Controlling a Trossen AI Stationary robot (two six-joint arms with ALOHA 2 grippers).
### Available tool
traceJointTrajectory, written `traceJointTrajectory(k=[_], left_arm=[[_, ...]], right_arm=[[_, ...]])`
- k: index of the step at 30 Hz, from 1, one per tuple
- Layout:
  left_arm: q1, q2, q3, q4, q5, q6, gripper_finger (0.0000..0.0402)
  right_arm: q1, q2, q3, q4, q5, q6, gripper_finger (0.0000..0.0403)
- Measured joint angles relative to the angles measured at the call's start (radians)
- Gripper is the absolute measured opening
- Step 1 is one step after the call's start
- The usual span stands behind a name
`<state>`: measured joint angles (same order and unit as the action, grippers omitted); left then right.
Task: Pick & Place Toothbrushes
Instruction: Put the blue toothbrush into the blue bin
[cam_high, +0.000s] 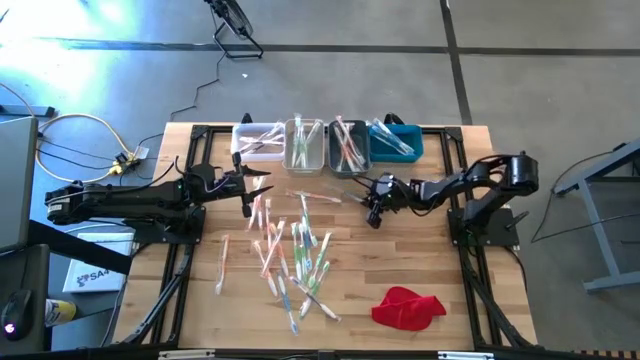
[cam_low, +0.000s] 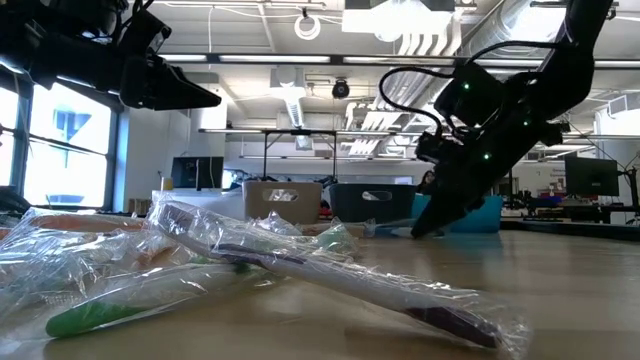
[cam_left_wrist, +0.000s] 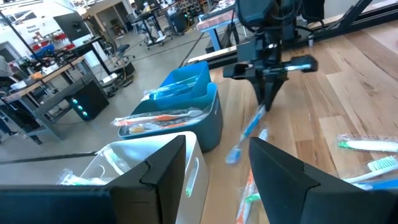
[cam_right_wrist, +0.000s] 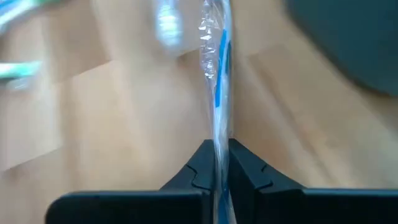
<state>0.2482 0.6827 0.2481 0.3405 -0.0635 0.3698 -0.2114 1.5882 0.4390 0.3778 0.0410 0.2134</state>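
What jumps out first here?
The scatter of wrapped toothbrushes across the middle of the wooden table, with a row of four bins along its far edge. The right tool, just in front of the blue bin, is shut on a blue-handled toothbrush. A red cloth lies near the front right corner.

The pale wooden plank table (cam_high: 430, 270) has a smooth, faintly satin finish with visible grain, framed by matt black metal rails (cam_high: 455, 165). The thin toothbrushes in clear crinkled plastic wrappers (cam_low: 330, 275) glint glossily. The small rectangular blue plastic bin (cam_left_wrist: 186, 102) looks smooth and slightly shiny. The crumpled red cloth (cam_high: 407, 307) is soft and matt. The right gripper (cam_right_wrist: 219, 163) has matt black plastic fingers.
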Motion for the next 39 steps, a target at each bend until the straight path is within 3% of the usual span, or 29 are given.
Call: traceJointTrajectory(k=[4,16,29,39], left_arm=[[0.0,0.0,0.0,0.0,0.0,0.0,0.0171],[0.0,0.0,0.0,0.0,0.0,0.0,0.0171],[0.0,0.0,0.0,0.0,0.0,0.0,0.0171],[0.0,0.0,0.0,0.0,0.0,0.0,0.0171]], right_arm=[[0.027,-0.052,-0.002,-0.007,-0.009,0.001,0.0015],[0.119,-0.271,0.0,-0.011,0.127,-0.001,0.0015],[0.235,-0.524,0.001,-0.032,0.388,-0.009,0.0015],[0.343,-0.559,0.001,-0.049,0.688,0.0,0.0015]])
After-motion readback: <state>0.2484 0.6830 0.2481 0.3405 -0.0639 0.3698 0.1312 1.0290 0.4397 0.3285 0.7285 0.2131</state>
